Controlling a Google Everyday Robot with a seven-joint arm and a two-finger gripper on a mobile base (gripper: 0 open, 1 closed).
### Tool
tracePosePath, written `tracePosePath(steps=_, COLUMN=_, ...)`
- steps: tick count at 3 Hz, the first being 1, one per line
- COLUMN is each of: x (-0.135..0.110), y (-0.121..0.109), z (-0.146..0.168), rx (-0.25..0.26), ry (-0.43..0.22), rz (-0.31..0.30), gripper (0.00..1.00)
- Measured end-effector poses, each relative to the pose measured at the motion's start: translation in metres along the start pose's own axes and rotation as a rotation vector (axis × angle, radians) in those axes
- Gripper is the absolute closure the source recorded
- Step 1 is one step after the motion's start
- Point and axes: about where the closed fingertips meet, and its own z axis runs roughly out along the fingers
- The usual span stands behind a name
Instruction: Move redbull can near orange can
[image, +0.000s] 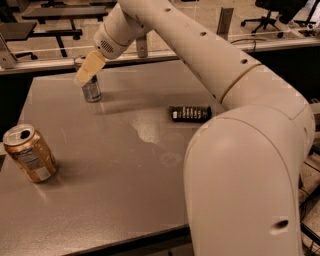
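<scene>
end effector (88, 70) is over the upper part of the redbull can (92, 92); whether it is open or gripping cannot be told. the can stands upright at the far left of the tabletop (125, 170). orange can (30, 160) sits at the near left edge, well apart. a flat black object (189, 113) lies mid-right.

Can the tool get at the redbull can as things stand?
Probably yes: the tool hangs right over the top of the redbull can at the far left of the table, nothing between them; the orange can sits well clear.
</scene>
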Motion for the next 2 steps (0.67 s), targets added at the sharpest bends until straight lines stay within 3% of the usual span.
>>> tracePosePath(steps=1, x=-0.0024, y=0.0035, z=0.0083, rx=-0.016, ry=0.005, rz=-0.003, gripper=0.00)
tracePosePath(steps=2, x=-0.0029, y=0.0064, z=0.0109, rx=-0.030, ry=0.007, rz=-0.009, gripper=0.19)
